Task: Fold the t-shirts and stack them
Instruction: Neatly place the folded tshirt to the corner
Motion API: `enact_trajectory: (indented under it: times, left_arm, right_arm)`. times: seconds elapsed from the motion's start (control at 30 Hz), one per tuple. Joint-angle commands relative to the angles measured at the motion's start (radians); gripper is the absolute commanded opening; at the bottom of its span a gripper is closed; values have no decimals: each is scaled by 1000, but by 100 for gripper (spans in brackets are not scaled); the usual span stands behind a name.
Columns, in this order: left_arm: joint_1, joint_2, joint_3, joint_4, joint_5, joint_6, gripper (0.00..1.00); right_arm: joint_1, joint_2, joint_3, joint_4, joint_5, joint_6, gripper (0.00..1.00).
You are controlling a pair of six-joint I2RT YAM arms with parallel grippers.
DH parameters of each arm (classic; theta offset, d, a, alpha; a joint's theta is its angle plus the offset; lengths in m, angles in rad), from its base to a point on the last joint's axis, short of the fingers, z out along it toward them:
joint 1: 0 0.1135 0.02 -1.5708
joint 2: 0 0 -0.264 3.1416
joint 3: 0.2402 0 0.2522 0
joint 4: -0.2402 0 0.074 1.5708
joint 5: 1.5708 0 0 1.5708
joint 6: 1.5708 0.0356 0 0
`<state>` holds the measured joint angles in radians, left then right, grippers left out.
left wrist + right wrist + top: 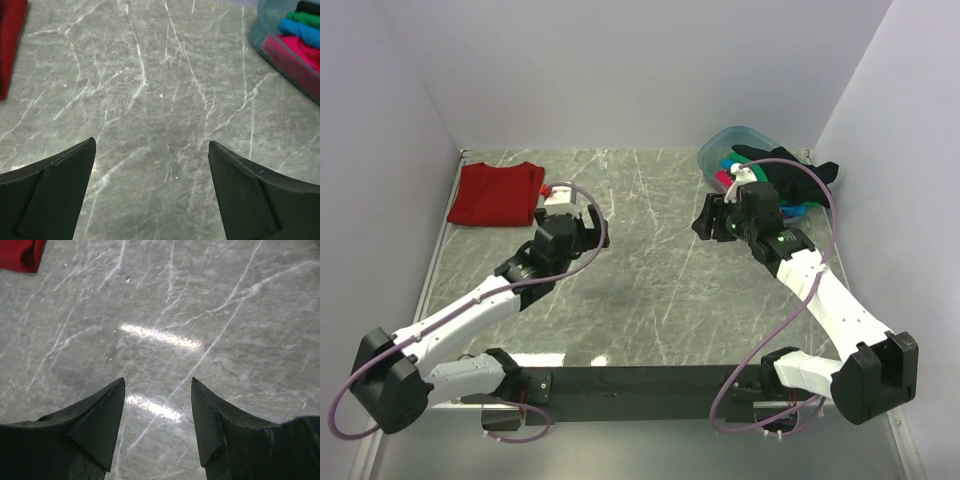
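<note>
At 1 o'clock on the tabletop (650, 290), seen from above: clear tub (720, 150) holding the unfolded t-shirts. Black t-shirt (792, 168) on top, spilling over the rim toward 3 o'clock; pink t-shirt (300, 47), blue t-shirt (300, 27) and green t-shirt (306, 18) bunched beneath. At 10 o'clock, well apart from the tub: dark red t-shirt (498, 193), folded flat, long axis roughly 9 to 3.

Right pincer (157, 380): fairly wide, holding nothing, over bare marble just beside the tub's near-left corner. Faces about 9 o'clock, away from the pile, with the tub at roughly 1 o'clock behind the wrist.

Left pincer (151, 142): fully wide, empty, near the dark red t-shirt, aimed at 12 o'clock, tub far off at 2 o'clock.

Probably next: fetching the black t-shirt. Falls to the right arm, much the nearer. Calls for swinging the wrist round toward 1 o'clock first, then closing on the cloth draped over the rim rather than reaching into the tub.
</note>
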<state>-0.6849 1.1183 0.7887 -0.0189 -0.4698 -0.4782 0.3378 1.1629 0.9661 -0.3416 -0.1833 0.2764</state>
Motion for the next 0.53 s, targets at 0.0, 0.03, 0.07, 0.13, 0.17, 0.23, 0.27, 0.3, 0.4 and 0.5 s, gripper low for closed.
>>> enact_trajectory:
  times: [0.0, 0.03, 0.07, 0.13, 0.17, 0.23, 0.27, 0.3, 0.4, 0.5]
  left_arm:
    - [-13, -80, -20, 33, -30, -59, 99]
    - [-16, -87, -23, 31, -26, -65, 99]
    - [-18, -107, -25, 27, -23, -68, 99]
    - [-27, -139, -31, 22, -32, -74, 99]
    - [-28, -150, -34, 22, -35, -76, 99]
    - [-31, -170, -40, 22, -43, -83, 99]
    - [-31, -189, -46, 22, -44, -83, 100]
    - [-31, -196, -49, -2, -46, -82, 99]
    - [-33, -222, -60, -15, -61, -79, 99]
    - [-33, -236, -52, -47, -96, -83, 99]
  right_arm:
    - [-6, -31, -10, 49, 47, -17, 62]
    - [-5, -31, -12, 49, 51, -17, 62]
    - [-6, -31, -10, 47, 54, -17, 62]
    - [-6, -38, -13, 46, 59, -20, 62]
    - [-8, -42, -15, 47, 62, -20, 62]
    - [-6, -48, -18, 50, 64, -20, 62]
    - [-6, -49, -18, 50, 61, -20, 62]
    - [-6, -49, -18, 49, 58, -19, 62]
    - [-5, -46, -20, 55, 47, -17, 62]
    - [-6, -49, -20, 50, 47, -19, 62]
